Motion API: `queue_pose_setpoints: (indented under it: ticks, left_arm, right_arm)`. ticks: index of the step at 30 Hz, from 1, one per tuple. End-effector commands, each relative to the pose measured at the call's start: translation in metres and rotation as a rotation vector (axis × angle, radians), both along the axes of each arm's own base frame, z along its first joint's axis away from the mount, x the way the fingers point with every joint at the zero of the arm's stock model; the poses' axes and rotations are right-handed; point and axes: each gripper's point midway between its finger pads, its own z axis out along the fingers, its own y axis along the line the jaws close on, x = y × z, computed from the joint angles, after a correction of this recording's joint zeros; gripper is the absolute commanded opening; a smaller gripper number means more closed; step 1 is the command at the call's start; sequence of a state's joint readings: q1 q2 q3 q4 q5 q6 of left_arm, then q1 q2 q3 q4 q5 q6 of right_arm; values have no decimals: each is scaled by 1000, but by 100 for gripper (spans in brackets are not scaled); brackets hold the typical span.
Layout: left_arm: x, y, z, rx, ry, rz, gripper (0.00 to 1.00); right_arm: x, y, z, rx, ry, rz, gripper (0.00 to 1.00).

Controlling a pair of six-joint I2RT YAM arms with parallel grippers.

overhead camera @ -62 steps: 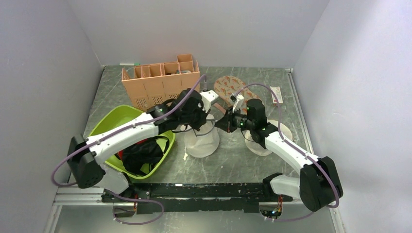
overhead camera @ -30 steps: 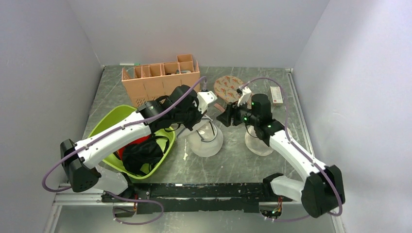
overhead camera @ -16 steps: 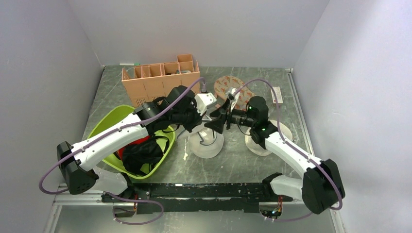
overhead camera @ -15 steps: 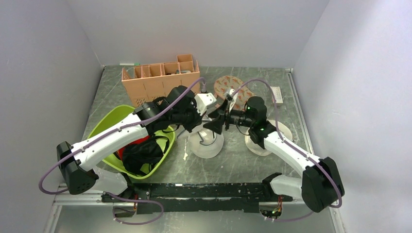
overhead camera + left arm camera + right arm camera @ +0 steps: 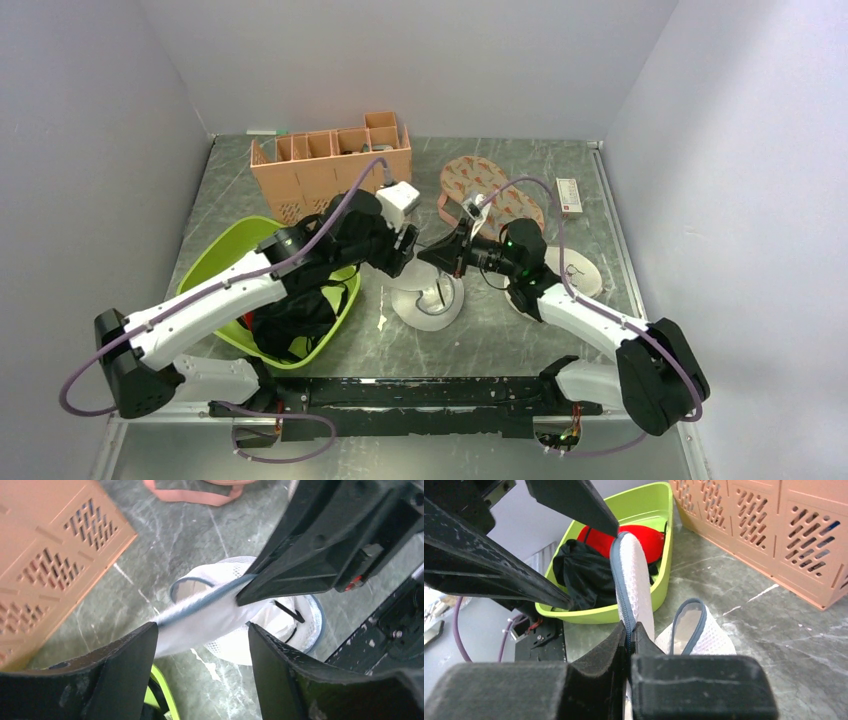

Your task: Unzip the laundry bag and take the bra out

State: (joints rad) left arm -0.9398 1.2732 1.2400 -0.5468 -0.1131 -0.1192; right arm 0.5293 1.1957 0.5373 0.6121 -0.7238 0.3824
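Note:
The white mesh laundry bag (image 5: 430, 305) sits mid-table with its blue zip undone and its flap pulled up. My right gripper (image 5: 432, 257) is shut on the flap's zip edge (image 5: 624, 580), pinching it between both pads, as the right wrist view (image 5: 629, 628) shows. My left gripper (image 5: 405, 250) hangs open just left of it; in the left wrist view (image 5: 200, 630) the flap (image 5: 205, 612) runs across the gap and brushes the left fingertip (image 5: 150, 630). A thin black strap (image 5: 287, 611) of the bra shows in the bag's mouth; the rest of it is hidden.
A lime tub (image 5: 240, 250) at the left holds a red garment (image 5: 644, 537) and a black one (image 5: 584, 575). An orange crate (image 5: 330, 170) stands behind. A patterned flat item (image 5: 485, 185), a cream mesh bag (image 5: 580, 272) and a small white box (image 5: 568, 195) lie to the right.
The right gripper has moved in and shut on the lifted flap. The left gripper, shut on it before, has opened and let go, and the left arm has drawn back leftward.

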Motion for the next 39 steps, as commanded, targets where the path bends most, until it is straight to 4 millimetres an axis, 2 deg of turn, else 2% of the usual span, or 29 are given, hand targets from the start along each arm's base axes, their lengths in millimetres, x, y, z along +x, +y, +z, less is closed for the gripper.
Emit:
queue_pose_setpoints:
  ticks: [1,6,13,16,24,28,30,34,36,39]
  left_arm:
    - [13,23,19,-163,-24,251,82]
    - [12,35,6,-344,84,365,89]
    - [12,42,-27,-528,275,390,93]
    - [15,39,-33,-619,335,354,94]
    - [1,30,-30,-894,373,98,94]
    - [-10,28,-15,-1046,383,-32,92]
    - [-12,26,-9,-1074,373,-82,85]
    - [-5,21,-8,-1049,368,-101,59]
    - [1,19,-6,-997,342,-103,47]
    - [15,23,-10,-877,319,-16,35]
  right_arm:
    - [7,-6,25,95,-32,-81,0]
    - [14,-18,25,129,7,-182,0]
    - [14,-26,34,251,75,-245,0]
    - [13,-26,34,273,91,-243,0]
    - [12,-23,34,285,125,-225,0]
    - [11,-24,35,283,132,-226,0]
    - [10,-24,33,280,138,-226,0]
    - [9,-24,29,268,152,-223,0]
    - [12,-24,22,224,168,-231,0]
    - [17,-28,9,119,191,-269,1]
